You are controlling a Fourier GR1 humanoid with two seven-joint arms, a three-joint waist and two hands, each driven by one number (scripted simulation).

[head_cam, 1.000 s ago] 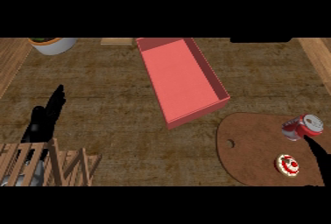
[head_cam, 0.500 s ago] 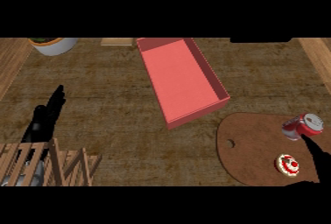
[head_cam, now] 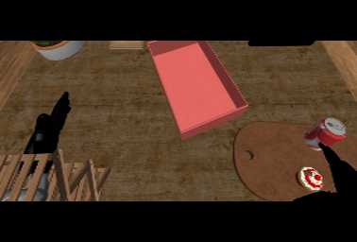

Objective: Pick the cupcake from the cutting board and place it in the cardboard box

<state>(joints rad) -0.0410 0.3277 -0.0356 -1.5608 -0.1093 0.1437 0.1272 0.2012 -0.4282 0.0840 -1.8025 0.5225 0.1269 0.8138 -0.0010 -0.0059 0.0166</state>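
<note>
The cupcake, white with red topping, sits on the brown oval cutting board at the lower right. My right hand rises from the lower right corner just right of the cupcake, its fingers straight and pointing up toward a red can; it is open and holds nothing. The cardboard box, a long open pinkish-red tray, lies at the top centre, up and left of the board. My left hand is at the left over the counter, fingers straight, open and empty.
A red soda can stands on the board's upper right, close to my right fingertips. A wooden slatted rack fills the lower left corner. A bowl sits at the top left. Wooden counter edges run along both sides.
My right hand has come slightly further up and in beside the cupcake. The left hand and all objects but the soda can, which has shifted slightly, have stayed put.
</note>
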